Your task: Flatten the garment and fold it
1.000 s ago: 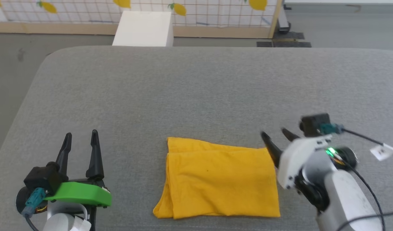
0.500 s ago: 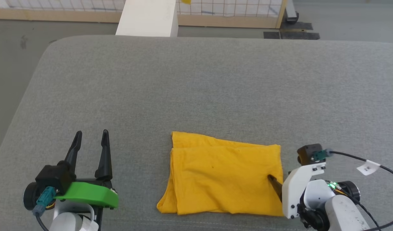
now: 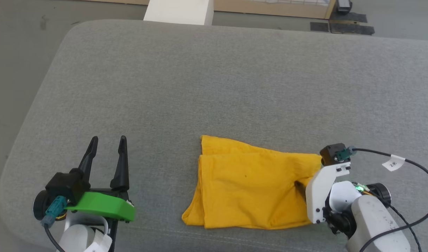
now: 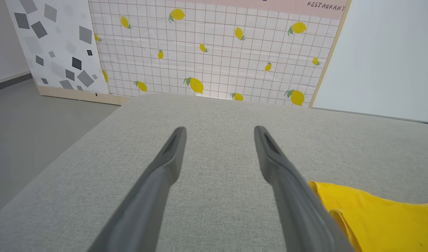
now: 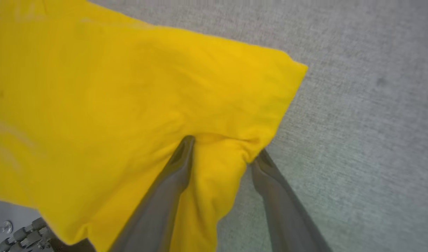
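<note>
- Near left: left gripper [image 3: 108, 138], fingers spread wide, nothing between them, pointing far.
- Near right: right gripper [image 5: 224, 146], fingers apart, straddling bunched right edge of garment [image 3: 249, 185]; cloth touches both fingers.
- Garment count: one. Yellow, folded into rough rectangle, plain side up, long axis left-right, layered end at left.
- Garment lies near front edge, right of centre, on grey cushion [image 3: 214, 87].
- Far, beyond cushion: one white block [image 3: 179, 10].
</note>
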`<state>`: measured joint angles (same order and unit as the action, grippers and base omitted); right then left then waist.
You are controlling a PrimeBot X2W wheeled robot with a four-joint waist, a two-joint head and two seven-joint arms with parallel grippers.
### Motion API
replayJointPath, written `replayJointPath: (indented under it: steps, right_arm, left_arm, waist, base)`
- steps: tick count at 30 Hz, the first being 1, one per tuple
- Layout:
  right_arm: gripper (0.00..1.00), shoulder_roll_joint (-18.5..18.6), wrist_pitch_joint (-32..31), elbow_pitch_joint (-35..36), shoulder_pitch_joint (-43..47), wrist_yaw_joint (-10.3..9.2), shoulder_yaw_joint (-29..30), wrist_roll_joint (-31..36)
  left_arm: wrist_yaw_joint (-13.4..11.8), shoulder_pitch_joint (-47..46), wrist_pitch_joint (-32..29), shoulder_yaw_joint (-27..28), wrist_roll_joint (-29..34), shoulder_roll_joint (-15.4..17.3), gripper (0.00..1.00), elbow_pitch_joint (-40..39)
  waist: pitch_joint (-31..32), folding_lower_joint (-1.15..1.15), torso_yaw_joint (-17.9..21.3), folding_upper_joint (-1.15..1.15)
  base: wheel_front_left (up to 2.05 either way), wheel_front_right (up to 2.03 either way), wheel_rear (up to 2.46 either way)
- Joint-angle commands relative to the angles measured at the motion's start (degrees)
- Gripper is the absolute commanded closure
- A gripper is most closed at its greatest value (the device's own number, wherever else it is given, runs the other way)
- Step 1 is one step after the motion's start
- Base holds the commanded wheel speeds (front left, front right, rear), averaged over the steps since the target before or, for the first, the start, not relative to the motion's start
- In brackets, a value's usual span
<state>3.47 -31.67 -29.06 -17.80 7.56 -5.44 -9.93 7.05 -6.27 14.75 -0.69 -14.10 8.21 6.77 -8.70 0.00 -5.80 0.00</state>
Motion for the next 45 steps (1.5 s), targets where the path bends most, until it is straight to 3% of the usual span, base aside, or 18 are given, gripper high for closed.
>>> replayJointPath:
  steps: [1, 5, 8, 19, 25, 29, 34, 45]
  right_arm:
    - [1.0, -0.59, -1.11, -2.7, 0.54, -0.08, -0.86, -0.47]
    - [1.0, -0.59, -0.97, -2.05, -1.44, -0.08, -1.92, -0.01]
    - [1.0, -0.59, -3.09, 0.19, -3.24, -0.08, -3.89, 2.61]
    - [1.0, 3.74, -10.09, 6.42, -6.51, -0.08, -3.81, 4.83]
    - [1.0, 5.08, -10.81, 7.8, -8.95, -0.08, -1.18, 5.22]
    - [1.0, 6.51, -10.9, 8.52, -10.49, -0.08, 1.04, 5.84]
    - [1.0, 9.38, -11.57, 10.53, -12.9, -0.08, 5.91, 7.65]
    - [1.0, 14.35, -15.61, 17.67, -17.47, -0.08, 23.43, 15.28]
  left_arm:
    - [0.28, -0.99, 0.25, -0.09, -0.83, 0.01, 0.0, 0.18]
    - [0.33, -0.66, 0.25, 0.05, -0.95, -0.02, 0.0, 0.32]
    - [0.36, 0.34, 0.25, 0.88, -1.03, -0.13, 0.0, -0.08]
    - [0.41, 2.36, 0.25, 2.52, -1.59, -0.72, 0.0, -2.55]
    - [0.42, 0.63, 0.25, 1.32, -1.68, 0.49, 0.0, -3.58]
    - [0.43, -0.36, 0.25, 1.11, -2.25, 1.75, 0.0, -4.83]
    - [0.43, -1.56, 0.22, 1.53, -2.98, 4.71, 0.0, -7.13]
    - [0.43, -2.8, -1.7, 4.36, -5.07, 10.49, 0.0, -13.28]
  waist:
    - [0.05, 0.0, -0.69, 0.0]
    - [0.82, 0.0, -0.74, 0.0]
    - [1.52, 0.0, 1.61, 0.0]
    - [-0.61, 0.0, 20.79, 0.0]
    - [-3.67, 0.0, 26.38, 0.0]
    - [-6.3, 0.0, 26.67, 0.0]
    - [-11.42, 0.0, 24.37, 0.0]
    - [-22.83, 0.0, 18.38, 0.0]
  base:
    - [0.0, 0.0, 0.0]
    - [0.0, 0.0, 0.0]
    - [0.0, 0.0, 0.0]
    - [0.0, 0.0, 0.0]
    - [0.0, 0.0, 0.0]
    - [0.0, 0.0, 0.0]
    - [0.0, 0.0, 0.0]
    - [0.0, 0.0, 0.0]
